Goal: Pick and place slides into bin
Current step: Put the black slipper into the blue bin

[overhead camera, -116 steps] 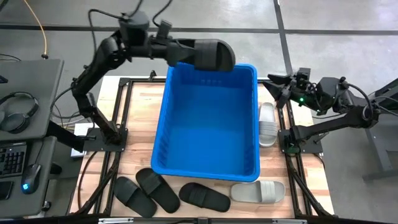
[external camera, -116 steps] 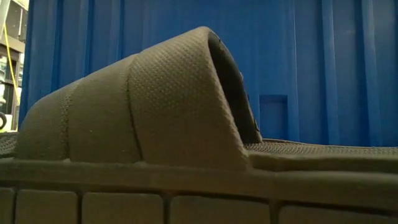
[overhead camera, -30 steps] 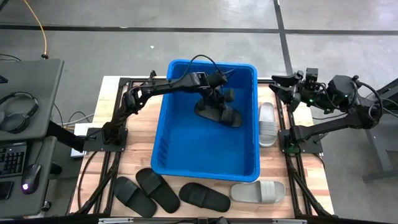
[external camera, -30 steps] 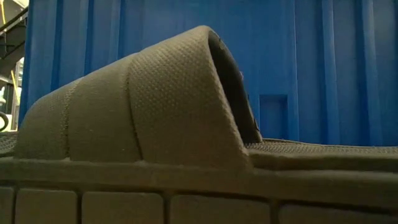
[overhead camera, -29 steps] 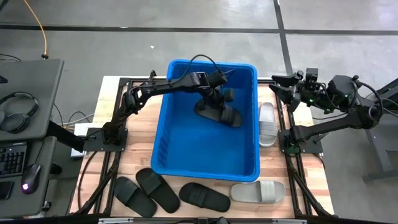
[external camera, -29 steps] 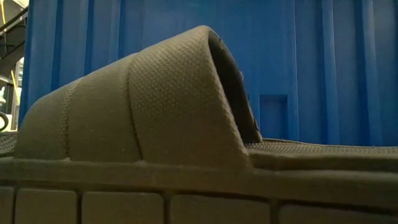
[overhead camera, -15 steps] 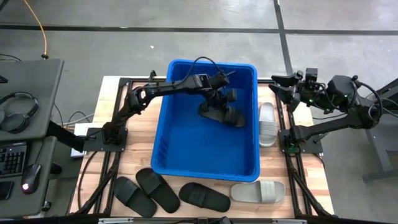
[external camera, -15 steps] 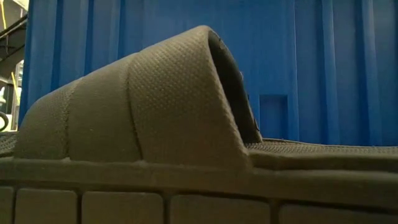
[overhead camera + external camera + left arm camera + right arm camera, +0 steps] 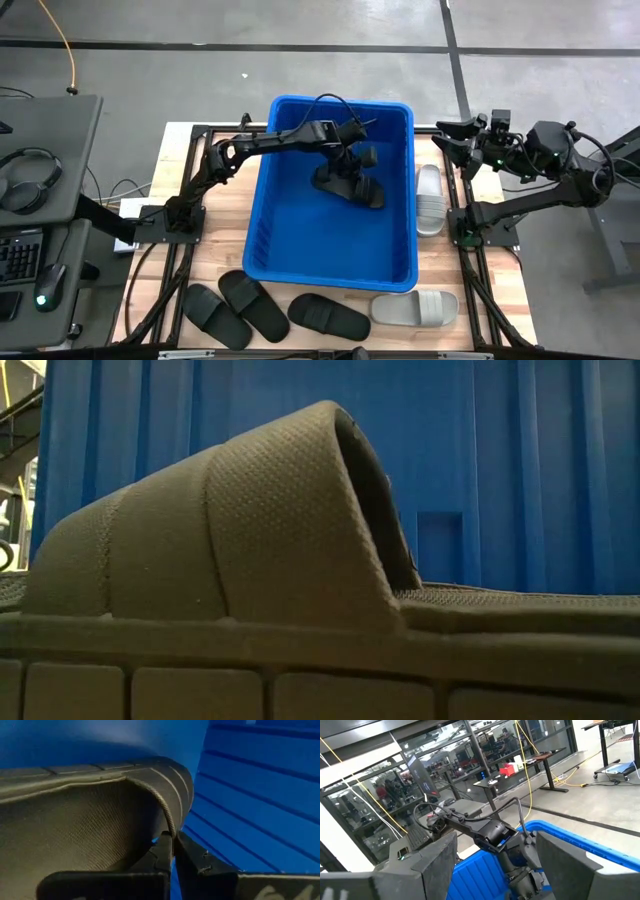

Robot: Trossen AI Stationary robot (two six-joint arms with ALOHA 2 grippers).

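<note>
**High view and wrist views: one black slide gripped inside the bin**

High view alone takes in the whole desk (image 9: 225,200): the left pincer (image 9: 352,165) reaches into the blue bin (image 9: 300,255), clamped on a black slide (image 9: 350,185) low inside it. Three more black slides (image 9: 250,305) and a grey slide (image 9: 415,307) lie in front of the bin; another grey slide (image 9: 430,198) lies beside its right wall. Left wrist view shows the detail: fingers (image 9: 165,857) pinching the slide's edge against ribbed blue wall. Low view shows only a black slide up close before blue. The right pincer (image 9: 462,143) hovers spread wide at the desk's right edge.
</note>
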